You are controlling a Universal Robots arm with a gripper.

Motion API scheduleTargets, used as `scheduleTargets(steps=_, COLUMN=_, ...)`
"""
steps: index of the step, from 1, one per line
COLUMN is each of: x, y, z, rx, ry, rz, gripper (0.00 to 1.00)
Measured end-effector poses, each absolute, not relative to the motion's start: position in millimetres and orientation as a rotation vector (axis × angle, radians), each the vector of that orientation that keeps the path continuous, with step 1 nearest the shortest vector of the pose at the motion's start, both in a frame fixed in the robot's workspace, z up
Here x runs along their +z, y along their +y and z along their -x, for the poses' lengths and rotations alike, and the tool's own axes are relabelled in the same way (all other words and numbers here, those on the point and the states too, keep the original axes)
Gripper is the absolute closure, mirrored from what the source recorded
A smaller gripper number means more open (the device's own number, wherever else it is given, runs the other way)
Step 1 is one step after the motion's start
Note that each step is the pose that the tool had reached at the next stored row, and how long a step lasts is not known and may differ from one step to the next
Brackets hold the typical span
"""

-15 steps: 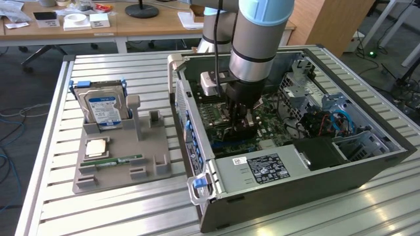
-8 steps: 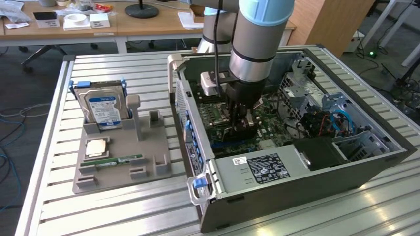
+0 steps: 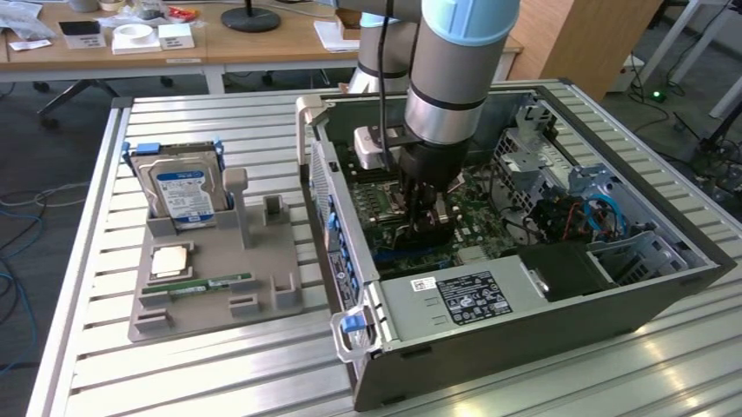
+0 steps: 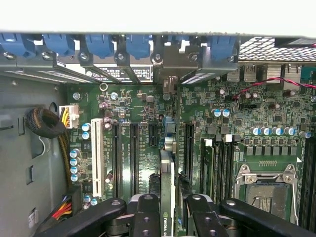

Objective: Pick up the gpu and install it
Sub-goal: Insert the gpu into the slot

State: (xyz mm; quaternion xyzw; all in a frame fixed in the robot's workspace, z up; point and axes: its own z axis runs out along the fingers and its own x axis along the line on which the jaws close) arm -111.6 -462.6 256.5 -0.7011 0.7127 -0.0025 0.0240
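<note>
The slatted metal table (image 3: pixel 232 365) carries everything here; the biggest thing on it is the open computer case (image 3: pixel 557 304), lying on its side toward the exterior view's right edge of the table, its interior facing up; my arm (image 3: pixel 458 61) comes down into it from above. Inside the case lies the green motherboard (image 4: pixel 247 148), with its long black slots, one white slot (image 4: pixel 97 163), a row of blue retaining clips (image 4: pixel 98 44) along the case's rear wall, and an empty processor socket (image 4: pixel 264 190) near one corner.

Toward the exterior view's left edge of the table sits a grey parts holder (image 3: pixel 215 295); a hard drive (image 3: pixel 183 195) with a blue-and-white label stands upright at its far end, and a narrow green memory stick (image 3: pixel 215 283) lies flat nearer its front edge.

My gripper (image 4: pixel 168 205) is low over the middle of the motherboard; my jaws are closed on the gpu (image 4: pixel 167 173), one finger on each flat face. I hold the card edge-on, so in the wrist view it reads as a thin strip, green along the visible edge with white lettering I can only partly read, standing upright between two of the black slots and running toward the rear wall; whether it is seated in a slot I cannot tell.
</note>
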Motion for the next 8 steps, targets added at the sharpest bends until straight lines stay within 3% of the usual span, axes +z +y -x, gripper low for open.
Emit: scheduleTargets(steps=8, x=256.5, y=-462.0, z=112.1, rx=-0.008, ry=2.206, rz=2.170, gripper=0.75)
